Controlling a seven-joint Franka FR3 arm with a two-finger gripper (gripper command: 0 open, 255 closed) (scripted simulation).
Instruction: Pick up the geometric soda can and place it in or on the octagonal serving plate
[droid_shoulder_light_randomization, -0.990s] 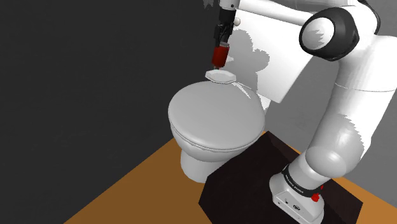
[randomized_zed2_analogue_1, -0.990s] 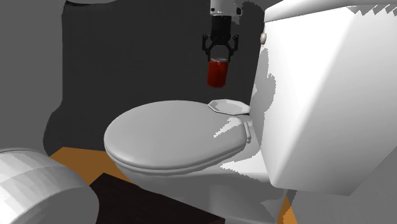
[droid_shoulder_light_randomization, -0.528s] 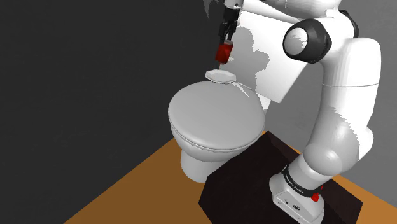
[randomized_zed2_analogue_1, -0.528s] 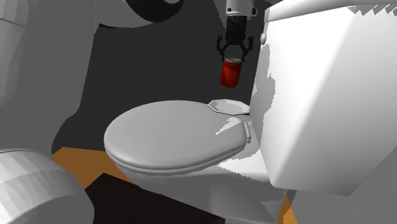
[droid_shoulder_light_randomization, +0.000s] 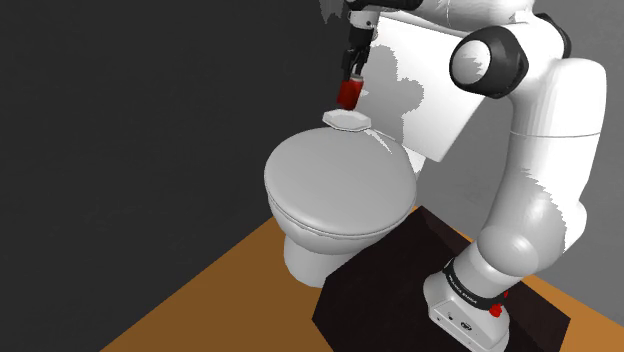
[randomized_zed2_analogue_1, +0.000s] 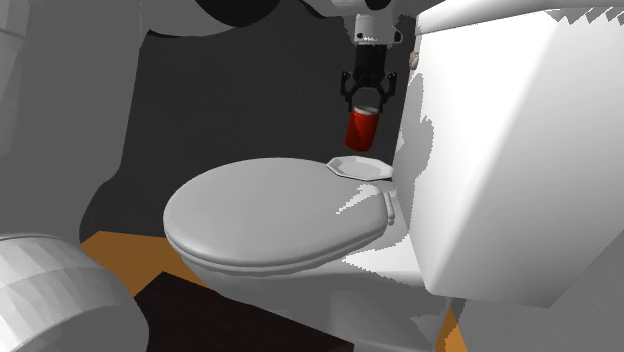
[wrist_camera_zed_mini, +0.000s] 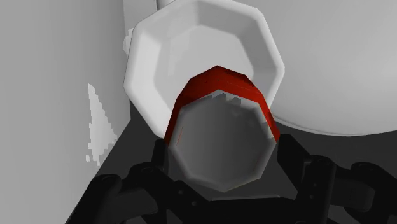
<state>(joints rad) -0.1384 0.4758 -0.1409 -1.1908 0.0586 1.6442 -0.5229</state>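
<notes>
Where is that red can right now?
In the second exterior view's upper middle, the red soda can hangs clasped in the black jaws, just above the white octagonal plate at the back of the closed toilet lid, beside the tank.

Open air above lid (randomized_zed2_analogue_1: 270, 215), wide toward the second exterior view's left. Tight on that view's right: tank (randomized_zed2_analogue_1: 500, 150) just beside gripper (randomized_zed2_analogue_1: 366, 100) and can (randomized_zed2_analogue_1: 361, 128). Below can, narrow gap, then plate (randomized_zed2_analogue_1: 360, 166) at lid's back edge, near tank. Dark wall (droid_shoulder_light_randomization: 150, 120) behind.
</notes>
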